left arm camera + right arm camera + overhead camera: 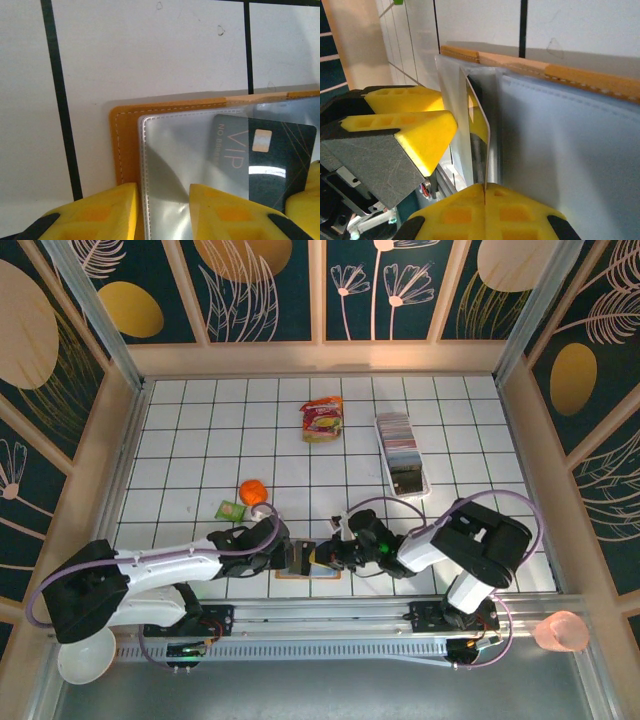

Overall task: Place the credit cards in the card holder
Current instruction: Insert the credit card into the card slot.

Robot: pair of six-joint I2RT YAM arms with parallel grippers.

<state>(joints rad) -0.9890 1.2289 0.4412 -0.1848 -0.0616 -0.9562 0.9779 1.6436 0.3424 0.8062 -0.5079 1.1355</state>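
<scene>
The step in hand looks like sliding the dark plastic credit card with VIP lettering (272,155) into a clear plastic sleeve (175,150) of the open orange-brown leather-like card holder (125,145), which lies flat at the near edge of the white tiled desk (150,50). To do it well, hold the card level with the sleeve mouth and push slowly. The right end effector (485,200) is pinched tight on the card's edge. The left end effector (163,202) stands partly open astride the sleeve's edge, clamping nothing visible. The card's leading part seems to be under the plastic, just beside the left fingers.
</scene>
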